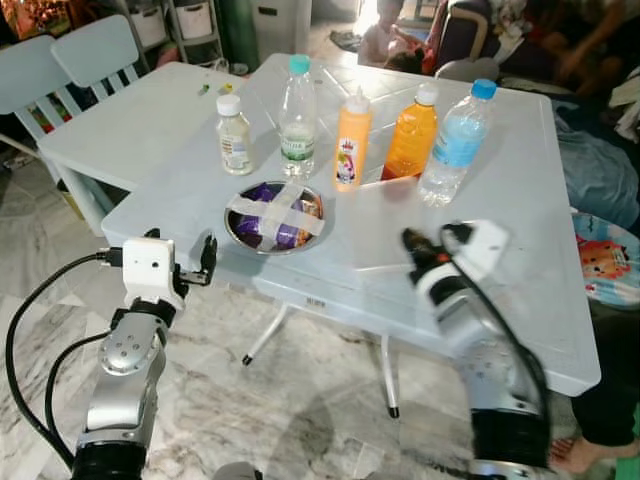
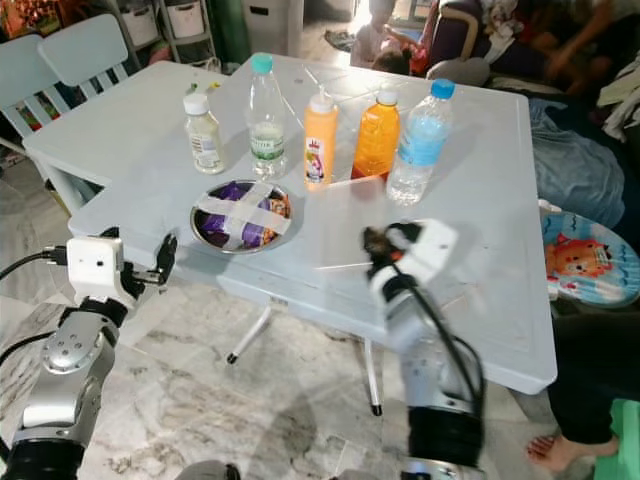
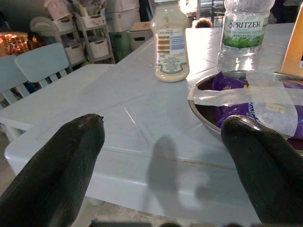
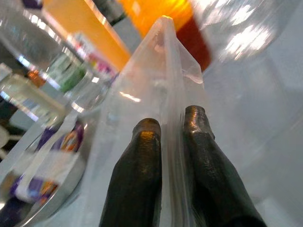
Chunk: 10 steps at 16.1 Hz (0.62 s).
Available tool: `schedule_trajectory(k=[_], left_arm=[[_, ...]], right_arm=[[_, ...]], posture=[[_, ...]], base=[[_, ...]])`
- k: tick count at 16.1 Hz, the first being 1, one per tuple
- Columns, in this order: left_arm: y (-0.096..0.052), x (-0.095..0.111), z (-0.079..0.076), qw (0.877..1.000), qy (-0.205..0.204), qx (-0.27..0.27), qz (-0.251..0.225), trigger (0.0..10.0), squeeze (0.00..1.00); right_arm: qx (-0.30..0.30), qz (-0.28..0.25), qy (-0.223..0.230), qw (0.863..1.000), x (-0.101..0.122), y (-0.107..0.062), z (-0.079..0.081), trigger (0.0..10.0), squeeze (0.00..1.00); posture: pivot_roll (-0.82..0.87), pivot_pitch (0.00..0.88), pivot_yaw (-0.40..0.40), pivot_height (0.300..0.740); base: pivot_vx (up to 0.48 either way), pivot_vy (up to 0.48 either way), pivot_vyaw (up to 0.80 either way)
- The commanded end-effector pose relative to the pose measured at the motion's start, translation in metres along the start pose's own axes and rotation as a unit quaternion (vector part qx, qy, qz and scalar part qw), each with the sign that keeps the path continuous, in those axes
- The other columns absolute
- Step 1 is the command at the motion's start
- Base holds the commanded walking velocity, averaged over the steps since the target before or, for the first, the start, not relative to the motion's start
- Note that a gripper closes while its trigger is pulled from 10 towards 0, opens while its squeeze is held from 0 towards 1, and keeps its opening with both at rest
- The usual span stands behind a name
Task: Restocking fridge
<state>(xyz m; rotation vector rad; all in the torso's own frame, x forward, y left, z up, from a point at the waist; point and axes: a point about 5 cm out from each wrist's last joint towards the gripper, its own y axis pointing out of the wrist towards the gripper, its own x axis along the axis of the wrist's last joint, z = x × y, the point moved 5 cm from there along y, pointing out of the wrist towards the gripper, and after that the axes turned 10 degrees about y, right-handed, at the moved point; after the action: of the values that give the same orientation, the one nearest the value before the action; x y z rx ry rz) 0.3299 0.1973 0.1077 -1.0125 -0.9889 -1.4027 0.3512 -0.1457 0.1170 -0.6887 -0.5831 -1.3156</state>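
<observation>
Five bottles stand in a row on the white table [image 1: 520,250]: a small creamy one [image 1: 234,135], a green-capped Spritzer water bottle [image 1: 297,118], an orange squeeze bottle [image 1: 351,142], an orange juice bottle [image 1: 411,135] and a blue-capped water bottle [image 1: 456,145]. In front of them is a metal bowl [image 1: 237,232] of purple packets, taped over. My right gripper [image 1: 415,245] is above the table's front part, shut on a stiff piece of clear plastic that reaches toward the bottles. My left gripper [image 1: 205,262] hovers open at the table's near left corner, level with the bowl [image 3: 199,101].
A second white table [image 1: 130,125] and two pale chairs [image 1: 90,55] stand at the back left. People sit on the floor behind the table [image 1: 400,40]. A child's mat [image 1: 605,265] and a person's foot [image 1: 575,455] lie to the right. Marble floor lies below.
</observation>
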Motion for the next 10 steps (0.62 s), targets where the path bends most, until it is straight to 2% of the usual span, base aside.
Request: schedule_trajectory(k=[1,2,4,6,7,8,9,10], left_arm=[[0.001,-0.003,0.0,1.0,-0.006,0.0,0.009,10.0,0.0],[0.001,-0.005,0.0,1.0,-0.005,0.001,0.013,10.0,0.0],[0.0,-0.007,-0.001,1.0,-0.004,0.005,0.02,10.0,0.0],[-0.001,-0.009,-0.004,1.0,-0.006,0.003,0.023,10.0,0.0],[-0.001,-0.01,-0.004,1.0,-0.007,0.004,0.025,10.0,0.0],[-0.002,-0.013,-0.004,0.999,-0.006,0.006,0.032,10.0,0.0],[-0.003,-0.014,-0.004,0.999,-0.005,0.007,0.035,10.0,0.0],[-0.003,-0.016,-0.006,0.999,-0.005,0.007,0.037,10.0,0.0]], right_arm=[[-0.018,-0.015,-0.071,0.997,0.008,-0.005,-0.01,10.0,0.0],[-0.016,-0.032,-0.131,0.991,0.016,-0.009,-0.011,10.0,0.0],[-0.028,-0.035,-0.167,0.985,0.019,-0.013,-0.016,10.0,0.0],[-0.025,-0.026,-0.167,0.985,0.016,-0.014,-0.016,10.0,0.0],[-0.024,-0.02,-0.187,0.982,0.012,-0.013,-0.013,10.0,0.0],[-0.044,-0.031,-0.231,0.971,0.012,-0.013,-0.013,10.0,0.0],[-0.033,-0.041,-0.218,0.975,0.013,-0.013,-0.01,10.0,0.0],[0.019,-0.043,-0.23,0.972,0.013,-0.016,0.002,10.0,0.0]], posture=[[-0.02,0.039,-0.007,0.74],[-0.02,0.039,-0.006,0.74],[-0.02,0.035,-0.004,0.74],[-0.02,0.032,-0.008,0.74],[-0.02,0.029,-0.013,0.74],[-0.02,0.024,-0.018,0.74],[-0.02,0.013,-0.021,0.74],[-0.02,0.009,-0.024,0.74]], base=[[0.0,0.0,0.0],[0.0,0.0,0.0],[0.0,0.0,0.0],[0.0,0.0,0.0],[0.0,0.0,0.0],[0.0,0.0,0.0],[0.0,0.0,0.0],[0.0,0.0,0.0]])
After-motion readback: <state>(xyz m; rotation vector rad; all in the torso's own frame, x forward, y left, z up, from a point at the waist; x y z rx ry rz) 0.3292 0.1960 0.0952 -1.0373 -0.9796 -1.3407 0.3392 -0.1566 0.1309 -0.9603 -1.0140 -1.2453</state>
